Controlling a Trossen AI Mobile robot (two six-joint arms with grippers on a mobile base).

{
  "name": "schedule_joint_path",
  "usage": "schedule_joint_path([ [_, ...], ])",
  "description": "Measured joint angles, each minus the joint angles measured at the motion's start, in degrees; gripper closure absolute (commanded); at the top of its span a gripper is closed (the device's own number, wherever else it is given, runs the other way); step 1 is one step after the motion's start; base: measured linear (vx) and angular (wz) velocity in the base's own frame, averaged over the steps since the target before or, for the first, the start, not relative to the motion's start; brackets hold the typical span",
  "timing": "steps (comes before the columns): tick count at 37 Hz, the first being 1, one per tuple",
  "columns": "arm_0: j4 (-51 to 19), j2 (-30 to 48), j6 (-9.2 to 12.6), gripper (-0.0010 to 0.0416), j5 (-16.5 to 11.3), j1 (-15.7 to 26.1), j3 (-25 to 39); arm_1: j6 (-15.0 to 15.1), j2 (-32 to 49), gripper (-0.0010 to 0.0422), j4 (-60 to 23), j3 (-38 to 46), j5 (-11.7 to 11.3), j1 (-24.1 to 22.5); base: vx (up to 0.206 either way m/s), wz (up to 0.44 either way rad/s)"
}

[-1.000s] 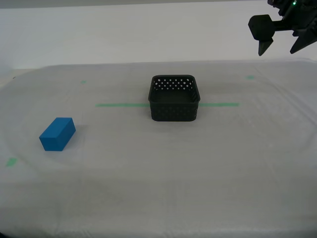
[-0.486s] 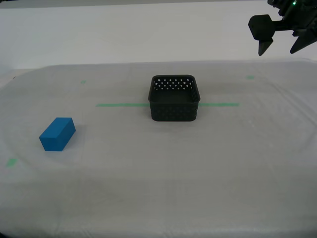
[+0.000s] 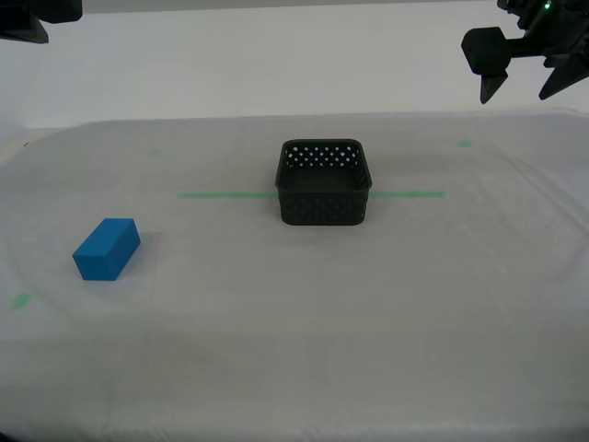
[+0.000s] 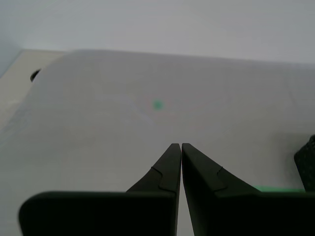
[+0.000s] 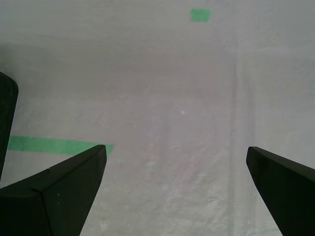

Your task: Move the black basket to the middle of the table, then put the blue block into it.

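Sitting bare on the table [image 3: 294, 350], the blue block [image 3: 107, 248] looks light, rigid and smooth, best pinched across its narrow faces; first claw [image 5: 174, 191] spread, second claw [image 4: 181, 147] pressed together.

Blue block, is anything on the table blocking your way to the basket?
No. Only bare table cloth, with part of the green tape line, lies between the blue block and the black basket in the exterior view.

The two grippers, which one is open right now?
My first gripper, at the exterior view's top right: its jaws stand wide apart. My second gripper has its fingertips pressed together, with nothing between them.
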Motion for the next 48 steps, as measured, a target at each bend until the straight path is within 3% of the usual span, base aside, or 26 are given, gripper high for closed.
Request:
schedule_joint_path([
  [16,0.0,0.0,0.0,0.0007,0.0,0.0,0.0,-0.8,0.0,0.0412,-22.8,6.6,0.0,0.0,0.0,0.0],
  [23,0.0,0.0,0.0,0.0007,0.0,0.0,0.0,-4.8,0.0,0.0412,-29.6,9.2,0.0,0.0,0.0,0.0],
  [38,0.0,0.0,0.0,0.0007,0.0,0.0,0.0,-5.1,0.0,0.041,-40.0,12.2,0.0,0.0,0.0,0.0],
  [48,0.0,0.0,0.0,0.0007,0.0,0.0,0.0,-5.1,0.0,0.0326,-40.3,12.2,0.0,0.0,0.0,0.0],
])
